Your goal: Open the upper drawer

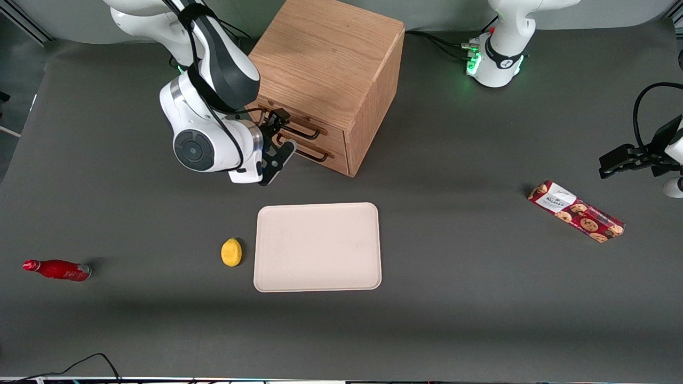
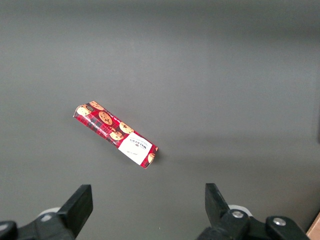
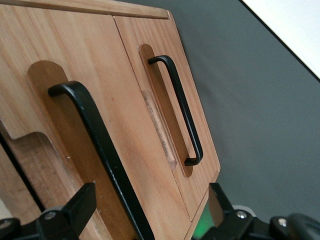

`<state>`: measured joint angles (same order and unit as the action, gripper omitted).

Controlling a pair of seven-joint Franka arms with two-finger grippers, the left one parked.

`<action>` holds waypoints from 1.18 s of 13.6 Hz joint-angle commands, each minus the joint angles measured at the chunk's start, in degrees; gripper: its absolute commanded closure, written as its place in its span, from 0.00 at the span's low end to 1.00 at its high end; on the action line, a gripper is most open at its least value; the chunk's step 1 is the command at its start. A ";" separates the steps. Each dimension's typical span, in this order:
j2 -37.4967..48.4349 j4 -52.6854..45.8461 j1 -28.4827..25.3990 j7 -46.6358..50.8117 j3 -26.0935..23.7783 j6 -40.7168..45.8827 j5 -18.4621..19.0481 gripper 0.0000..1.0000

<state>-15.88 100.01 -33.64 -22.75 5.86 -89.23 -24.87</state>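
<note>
The oak cabinet [image 1: 325, 58] stands on the grey table, and its two drawer fronts face the working arm. The upper drawer [image 1: 332, 134] [image 3: 60, 55] is light wood with a thin black bar handle [image 1: 307, 132] [image 3: 95, 135]. My gripper [image 1: 285, 132] [image 3: 147, 215] is right in front of that drawer and open. Its black fingers [image 3: 75, 207] stand on either side of the upper handle without touching it. The bottom drawer's matching handle [image 1: 315, 156] [image 3: 180, 107] lies just outside the fingers, nearer the tabletop.
A beige tray [image 1: 318, 247] [image 3: 295, 25] lies nearer the front camera than the cabinet, and a yellow lemon [image 1: 231, 252] sits beside it. A red bottle [image 1: 57, 270] lies toward the working arm's end. A cookie box [image 1: 576, 210] [image 2: 116, 133] lies toward the parked arm's end.
</note>
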 commanded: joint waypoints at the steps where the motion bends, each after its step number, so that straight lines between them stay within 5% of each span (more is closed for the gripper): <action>1: -0.46 0.71 -0.11 -1.42 -0.06 -0.51 -1.67 0.00; 16: -4.42 1.32 -0.20 -1.68 -1.02 -4.28 -1.15 0.00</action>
<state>-19.15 101.23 -33.77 -23.04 4.60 -91.34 -25.41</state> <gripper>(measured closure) 0.000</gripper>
